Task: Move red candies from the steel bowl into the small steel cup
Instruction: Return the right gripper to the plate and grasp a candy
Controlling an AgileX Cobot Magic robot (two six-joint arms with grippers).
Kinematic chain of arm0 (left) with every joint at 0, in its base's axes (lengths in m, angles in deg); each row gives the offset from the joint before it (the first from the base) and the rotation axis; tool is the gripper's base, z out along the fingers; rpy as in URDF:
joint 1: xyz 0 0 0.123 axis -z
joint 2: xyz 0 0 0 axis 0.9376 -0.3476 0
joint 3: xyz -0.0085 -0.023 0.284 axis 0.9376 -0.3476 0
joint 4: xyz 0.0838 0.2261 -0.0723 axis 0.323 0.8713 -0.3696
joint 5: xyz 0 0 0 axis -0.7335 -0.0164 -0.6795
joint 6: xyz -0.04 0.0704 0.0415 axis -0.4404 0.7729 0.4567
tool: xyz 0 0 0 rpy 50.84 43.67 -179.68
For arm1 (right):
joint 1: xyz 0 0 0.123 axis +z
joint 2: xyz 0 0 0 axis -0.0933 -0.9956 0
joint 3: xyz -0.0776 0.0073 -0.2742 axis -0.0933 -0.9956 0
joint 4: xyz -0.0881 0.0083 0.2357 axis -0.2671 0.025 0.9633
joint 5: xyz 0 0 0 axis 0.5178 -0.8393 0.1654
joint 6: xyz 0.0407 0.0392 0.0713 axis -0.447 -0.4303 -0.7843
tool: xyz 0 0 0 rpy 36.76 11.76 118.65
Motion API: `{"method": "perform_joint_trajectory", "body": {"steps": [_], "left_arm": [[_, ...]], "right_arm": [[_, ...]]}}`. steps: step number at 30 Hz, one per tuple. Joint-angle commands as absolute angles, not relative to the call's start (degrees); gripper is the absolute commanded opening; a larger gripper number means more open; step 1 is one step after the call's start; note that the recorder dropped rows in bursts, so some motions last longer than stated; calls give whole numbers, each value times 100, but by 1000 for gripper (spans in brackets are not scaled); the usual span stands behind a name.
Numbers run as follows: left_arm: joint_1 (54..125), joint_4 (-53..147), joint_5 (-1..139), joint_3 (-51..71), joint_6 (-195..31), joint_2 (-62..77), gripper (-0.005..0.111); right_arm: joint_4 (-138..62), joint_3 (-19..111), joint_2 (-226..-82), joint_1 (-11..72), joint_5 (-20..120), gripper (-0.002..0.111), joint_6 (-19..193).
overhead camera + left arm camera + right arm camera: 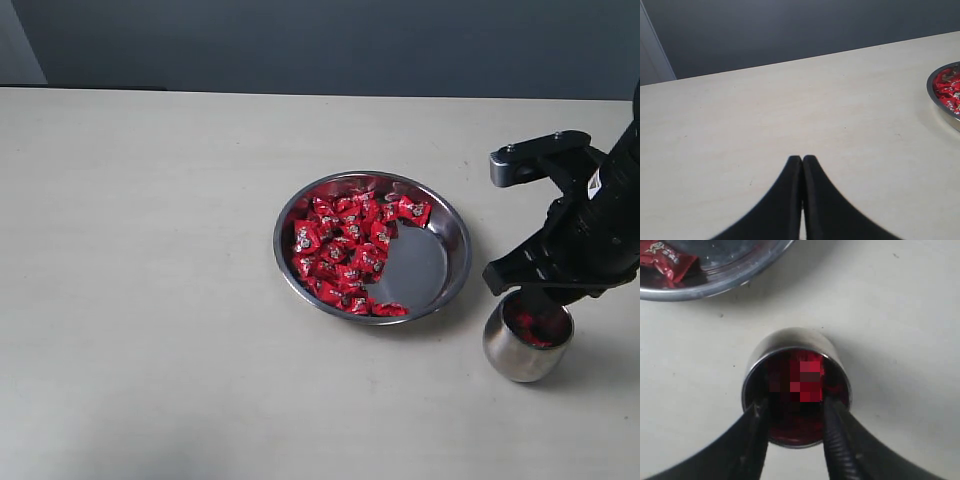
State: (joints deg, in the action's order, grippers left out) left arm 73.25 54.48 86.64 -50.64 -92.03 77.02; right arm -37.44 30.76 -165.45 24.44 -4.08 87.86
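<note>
The steel bowl [425,268] sits mid-table with a heap of red candies [345,245] filling its left half. To its right stands the small steel cup [518,358], with red candies [807,377] inside it. My right gripper [535,302] hangs directly over the cup's mouth. In the right wrist view its fingers stand open [795,407] just above the cup [790,337], with nothing between them. My left gripper [802,158] is shut and empty over bare table, well to the left of the bowl [933,95]; the exterior view does not show it.
The pale table [150,300] stretches wide to the left and front of the bowl. A dark wall [350,40] runs behind the table's far edge. The bowl's rim [715,287] lies a short way from the cup.
</note>
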Motion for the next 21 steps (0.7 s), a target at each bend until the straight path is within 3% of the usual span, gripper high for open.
{"method": "perform_joint_trajectory", "body": {"steps": [1, 7, 13, 21], "left_arm": [[7372, 5457, 8634, -5058, -9235, 7727, 0], [7372, 5457, 8634, -5058, -9235, 7727, 0], [7372, 5457, 8634, -5058, -9235, 7727, 0], [7372, 5457, 8634, -5058, -9235, 7727, 0]], "right_arm": [[-3759, 3072, -16562, 2407, -367, 36, 8798], [-3606, 3160, -16562, 2418, -56, 36, 8895], [-1972, 3609, -16673, 2555, 493, 36, 10351], [-1825, 4581, -17921, 2851, 699, 36, 10814]]}}
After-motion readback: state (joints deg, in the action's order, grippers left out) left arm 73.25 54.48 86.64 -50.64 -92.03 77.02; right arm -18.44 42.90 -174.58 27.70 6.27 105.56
